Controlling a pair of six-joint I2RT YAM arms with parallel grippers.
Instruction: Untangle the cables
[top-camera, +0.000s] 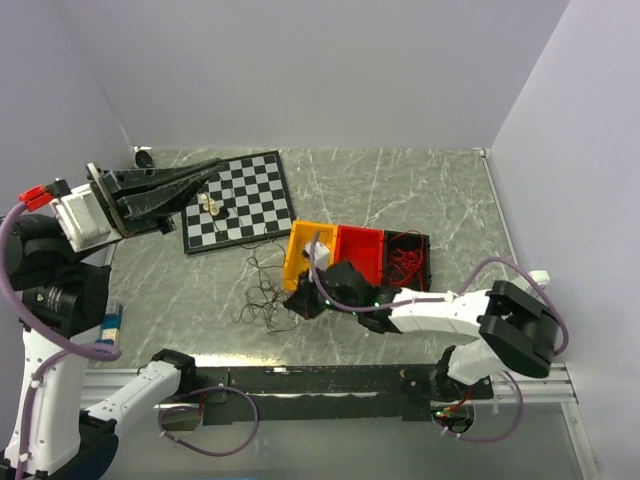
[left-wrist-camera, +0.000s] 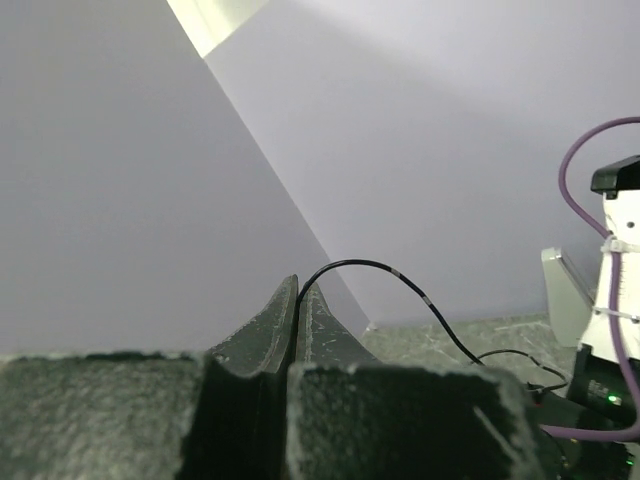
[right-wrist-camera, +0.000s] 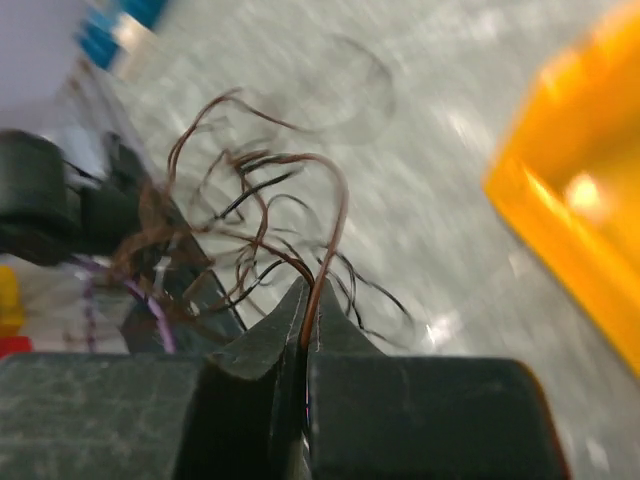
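The cables (top-camera: 262, 296) lie as a small tangle of thin dark wires on the grey table, left of the yellow bin. My left gripper (top-camera: 214, 166) is raised over the chessboard and shut on one black cable (left-wrist-camera: 400, 275). That cable leaves the closed fingertips (left-wrist-camera: 299, 290) and arcs down to the right. My right gripper (top-camera: 304, 301) sits low at the tangle's right edge. In the right wrist view it (right-wrist-camera: 307, 290) is shut on a reddish-brown cable (right-wrist-camera: 336, 215), with more curly wires (right-wrist-camera: 250, 230) looping behind. Other red cables (top-camera: 404, 262) fill the black bin.
A chessboard (top-camera: 245, 190) with a few pieces (top-camera: 210, 205) lies at the back left. Yellow (top-camera: 300, 243), red (top-camera: 360, 248) and black (top-camera: 422, 262) bins stand in a row right of the tangle. A blue item (top-camera: 112, 322) sits at the near left by the left arm.
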